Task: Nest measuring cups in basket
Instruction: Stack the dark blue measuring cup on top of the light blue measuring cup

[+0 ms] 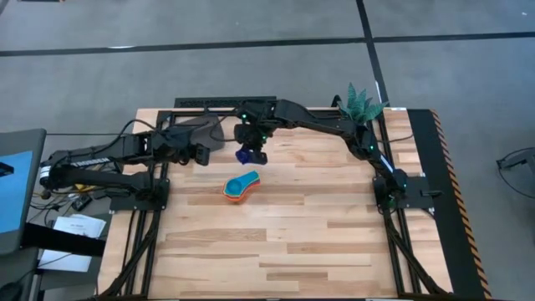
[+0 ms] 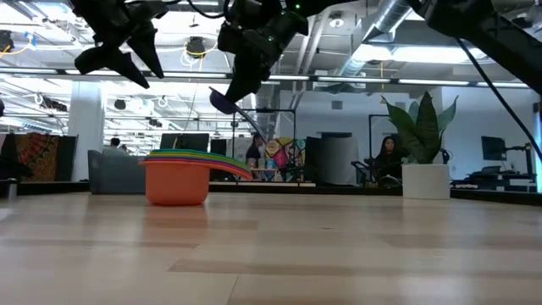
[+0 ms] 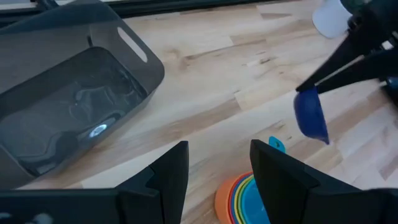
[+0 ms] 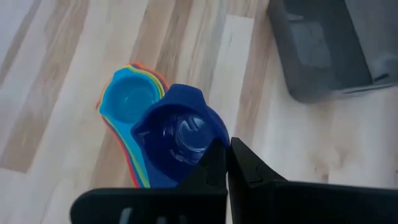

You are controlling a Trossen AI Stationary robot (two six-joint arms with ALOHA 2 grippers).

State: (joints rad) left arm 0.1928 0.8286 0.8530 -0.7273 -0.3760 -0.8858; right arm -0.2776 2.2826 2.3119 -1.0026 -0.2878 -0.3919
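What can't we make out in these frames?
- Basket: far end cut off by the left wrist view's edge; in the high view the left arm covers most of it.
- Nested stack: low view shows only rims, so the cup count is unclear.
- Dark blue cup handle: partly hidden behind the right gripper's fingers in the right wrist view.

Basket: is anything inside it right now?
No cups show in the basket; only its bare floor with a light reflection. Its far corners fall outside the left wrist view. The nested stack sits on the table, and the right end effector holds the dark blue cup.
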